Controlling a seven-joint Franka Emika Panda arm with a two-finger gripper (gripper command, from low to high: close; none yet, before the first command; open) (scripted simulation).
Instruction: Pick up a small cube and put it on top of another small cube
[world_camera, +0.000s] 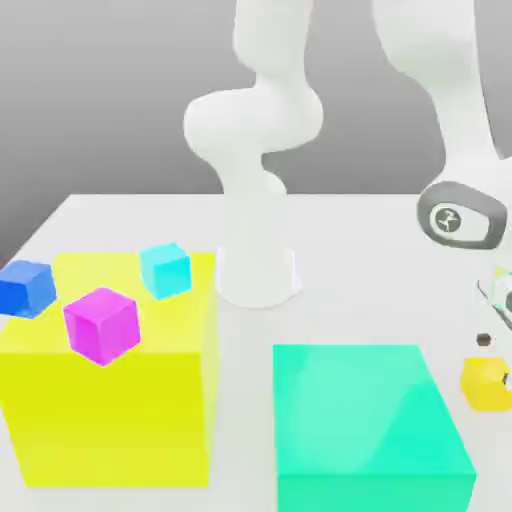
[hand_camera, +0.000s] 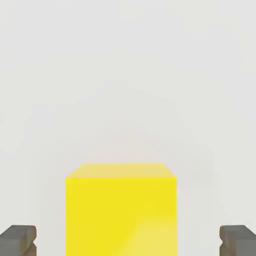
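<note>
Pale floor (world_camera: 340, 240) spreads around the green block (world_camera: 350, 408) as the gripper (hand_camera: 128, 241) stands released, its fingers wide either side of the small yellow cube (hand_camera: 121, 217) (no container holds it), at four o'clock in the exterior view.

Clock reference: read all hours from the exterior view's centre.
Large yellow block (world_camera: 110, 420): obstacle at your 8; blue (world_camera: 27, 289), magenta (world_camera: 102, 326) and cyan (world_camera: 166, 271) cubes raise its top.
Green block (world_camera: 360, 410): obstacle at your 5; its top offers you free room.
Block gap: open floor at your 6.
Small yellow cube (hand_camera: 121, 215): free room on both sides, between your open fingers (hand_camera: 18, 240).
</note>
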